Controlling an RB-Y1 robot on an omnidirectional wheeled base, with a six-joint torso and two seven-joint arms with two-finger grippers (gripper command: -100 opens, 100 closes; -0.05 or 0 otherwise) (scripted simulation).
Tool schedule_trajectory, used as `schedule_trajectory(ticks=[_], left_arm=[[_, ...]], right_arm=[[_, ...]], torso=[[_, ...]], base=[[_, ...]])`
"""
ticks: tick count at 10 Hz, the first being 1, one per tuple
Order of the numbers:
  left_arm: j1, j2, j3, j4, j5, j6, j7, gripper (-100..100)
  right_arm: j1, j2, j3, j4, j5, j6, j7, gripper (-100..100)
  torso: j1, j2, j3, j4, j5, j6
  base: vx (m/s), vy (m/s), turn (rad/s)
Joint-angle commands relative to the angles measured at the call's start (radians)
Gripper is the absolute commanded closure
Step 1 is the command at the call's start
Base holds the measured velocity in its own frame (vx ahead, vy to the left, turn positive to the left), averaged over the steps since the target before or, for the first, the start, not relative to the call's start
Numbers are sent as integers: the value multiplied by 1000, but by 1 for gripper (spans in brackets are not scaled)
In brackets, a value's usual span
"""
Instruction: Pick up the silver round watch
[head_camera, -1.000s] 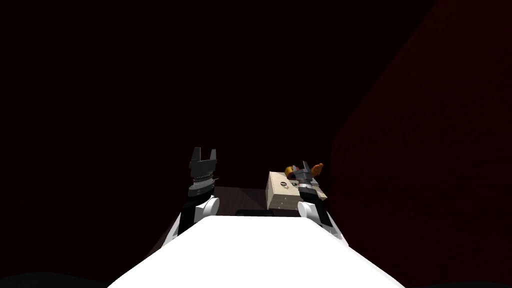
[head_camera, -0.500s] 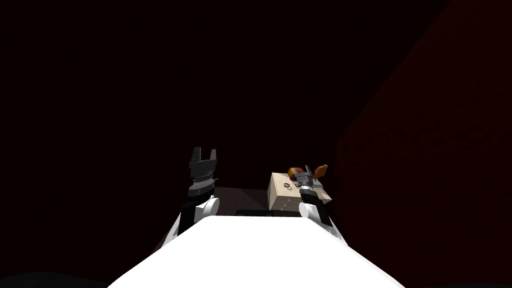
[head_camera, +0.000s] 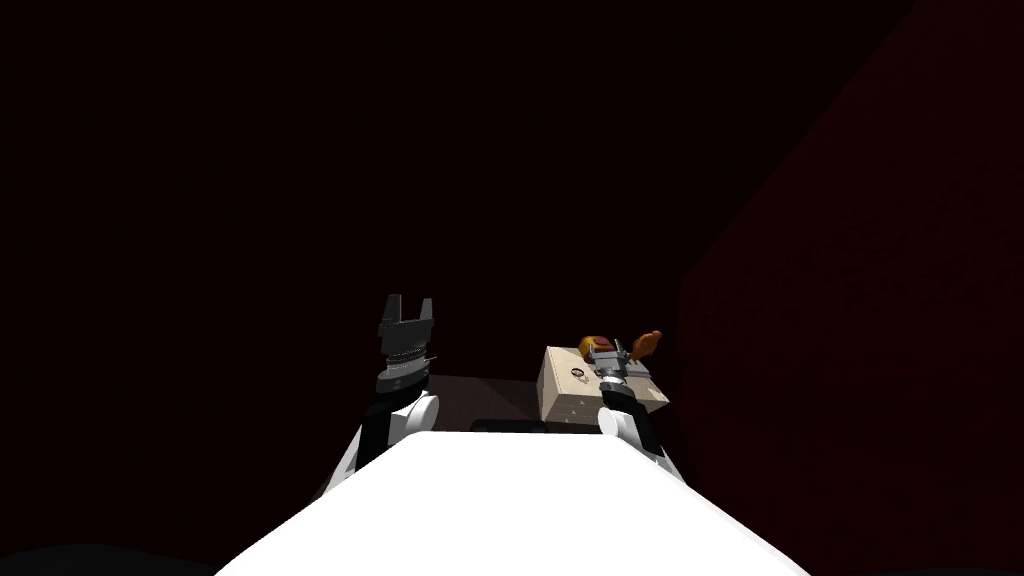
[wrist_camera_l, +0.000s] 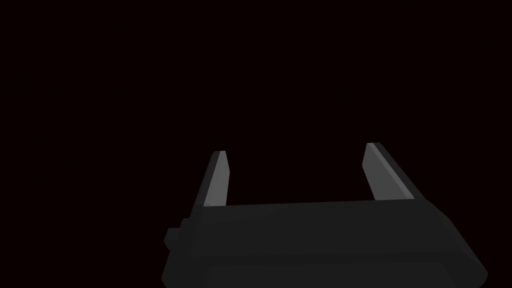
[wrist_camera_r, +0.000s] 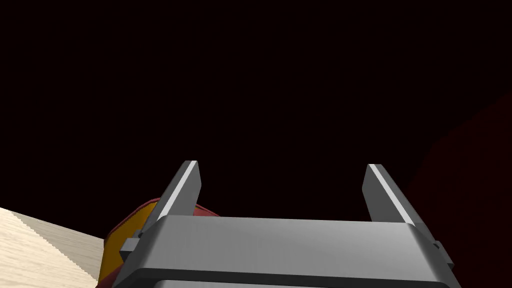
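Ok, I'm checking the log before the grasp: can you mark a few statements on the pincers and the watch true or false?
The watch lies on the pale wooden unit. True.
The right pincer is open and empty. True.
The left pincer is shut on the watch. False: it is open, holding nothing.
A blue object sits beside the right pincer. False: a red and yellow object sits there.

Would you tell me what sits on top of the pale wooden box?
A small round watch, a red and yellow thing and an orange thing at the far edge; the right gripper covers the rest.
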Motion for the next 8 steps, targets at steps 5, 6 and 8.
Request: schedule_trajectory(ticks=[5,6,8], left_arm=[[0,0,0,0,0,0,0,0],[0,0,0,0,0,0,0,0],[0,0,0,0,0,0,0,0]], right_arm=[[-22,-7,-20,139,-146,-19,-120,-100],[-22,-7,-20,140,-156,-19,-120,-100],[-30,-6,-26,186,-205,-26,-157,-100]], torso=[[1,-4,-3,-1,0,0],[0,-3,-2,-1,0,0],[-2,-2,-1,0,0,0]], base=[[88,60,46],[49,26,5],[56,21,10]])
